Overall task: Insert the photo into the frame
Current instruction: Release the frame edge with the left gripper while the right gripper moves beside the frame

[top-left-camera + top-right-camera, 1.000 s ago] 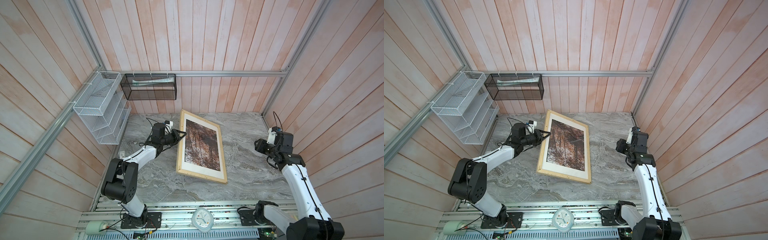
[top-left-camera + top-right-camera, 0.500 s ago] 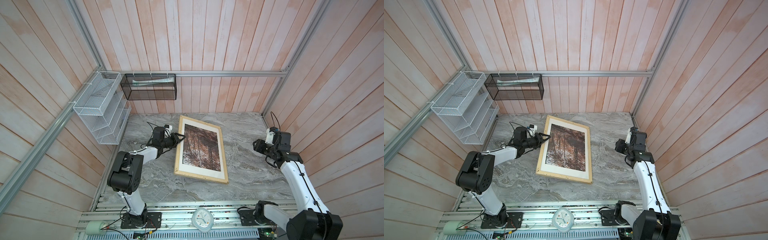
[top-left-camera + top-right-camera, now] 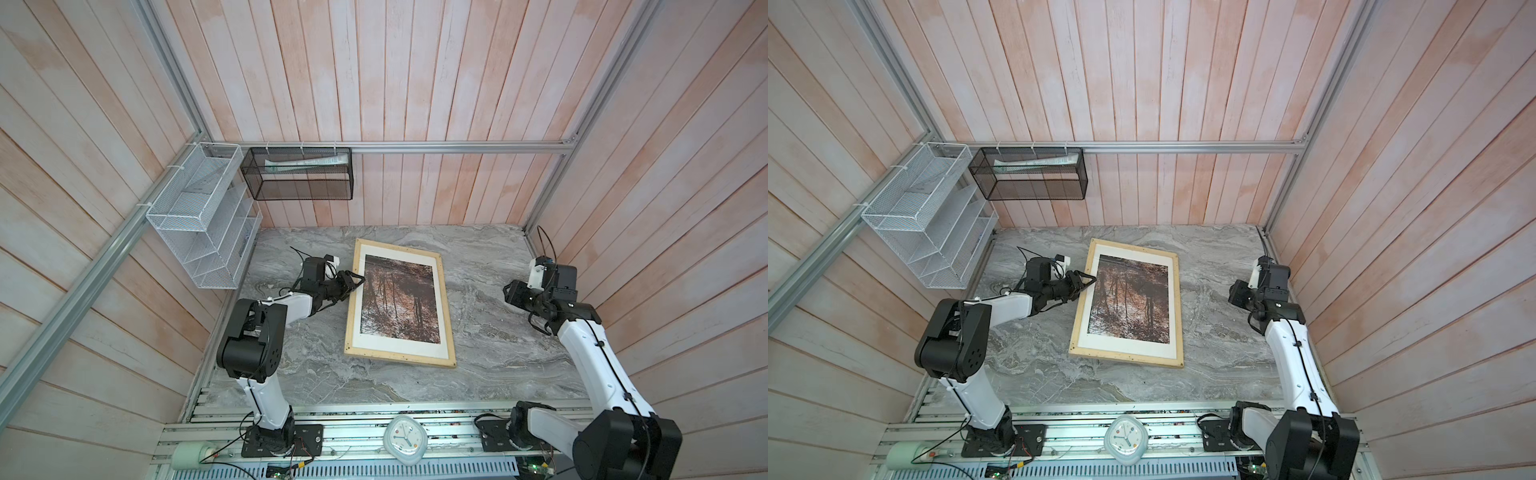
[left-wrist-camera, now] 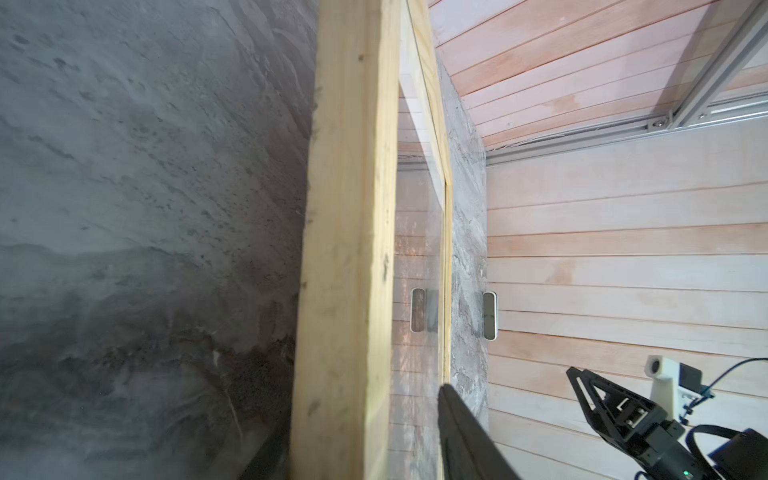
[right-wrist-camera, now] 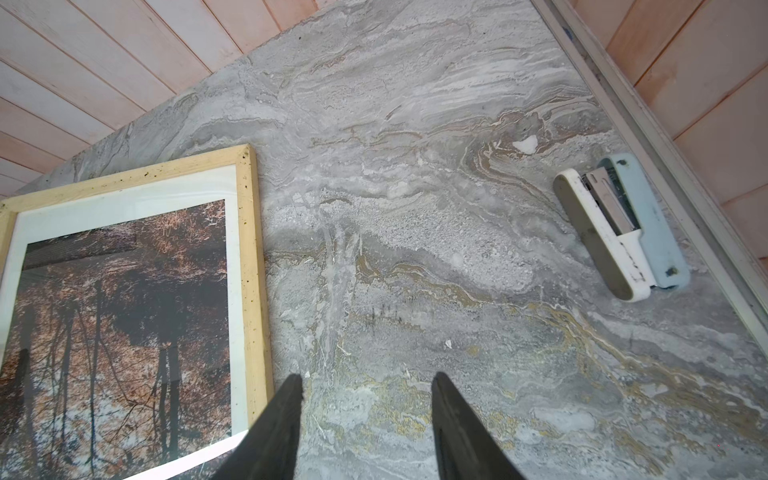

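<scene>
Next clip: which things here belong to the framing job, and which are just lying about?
Job: photo; frame around it; left pincer at the frame's edge.
Lying about: stapler; clock; white wire rack; black mesh basket.

Readable text: none in any view.
Clock (image 3: 405, 434): white dial with coloured marks and hands, seen in both top views; any numerals on it are too small to read.
Paper in the black mesh basket (image 3: 305, 162): carries a printed greenish band, too blurred to read.
Stapler (image 5: 602, 237): lies on the table in the right wrist view; no lettering on it can be made out.
</scene>
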Controlling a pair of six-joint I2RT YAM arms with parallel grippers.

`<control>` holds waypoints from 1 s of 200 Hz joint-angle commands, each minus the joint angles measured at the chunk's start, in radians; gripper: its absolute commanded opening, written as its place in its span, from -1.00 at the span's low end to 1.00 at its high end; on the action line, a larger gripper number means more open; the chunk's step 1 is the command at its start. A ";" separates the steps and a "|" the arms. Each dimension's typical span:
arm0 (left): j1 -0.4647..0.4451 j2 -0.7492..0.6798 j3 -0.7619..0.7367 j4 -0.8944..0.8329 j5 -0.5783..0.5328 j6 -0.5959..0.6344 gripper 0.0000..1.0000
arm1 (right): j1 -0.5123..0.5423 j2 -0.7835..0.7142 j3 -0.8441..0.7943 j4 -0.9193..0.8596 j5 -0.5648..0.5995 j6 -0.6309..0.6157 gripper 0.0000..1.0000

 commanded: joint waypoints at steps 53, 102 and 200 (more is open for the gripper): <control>0.011 0.054 -0.004 -0.053 -0.073 0.125 -0.01 | 0.073 0.031 -0.041 0.092 -0.107 0.025 0.03; 0.011 0.054 0.008 -0.136 -0.137 0.185 -0.02 | 0.215 0.159 -0.048 0.142 -0.066 0.049 0.02; 0.012 0.020 -0.003 -0.192 -0.193 0.211 -0.02 | 0.252 0.246 -0.047 0.148 -0.043 0.037 -0.02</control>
